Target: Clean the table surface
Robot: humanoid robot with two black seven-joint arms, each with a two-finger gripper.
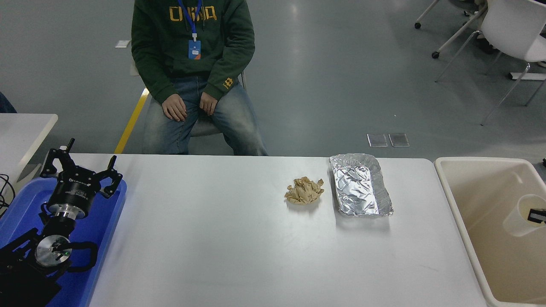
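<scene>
Table (213, 256) surface, wide and white-grey, fills the middle of my view from the near edge to where a person (194, 72) in a green hoodie and jeans sits at the far side, hands resting on the thighs. On it, right of centre, lies a crumpled wad of brown paper (304, 190), and just beside that, to the right and not touching it, sits a foil tray (359, 184) with its long side running away from me. My left fingers (85, 160) are spread wide, holding nothing, parked above a blue tray (100, 230) at the table's left end. Past the right end stands a beige bin (477, 221) with a white cup (518, 215) inside. Of my right fingers (536, 215) only a small black part shows at the picture's edge against that cup; I cannot tell whether they are wide or closed.
</scene>
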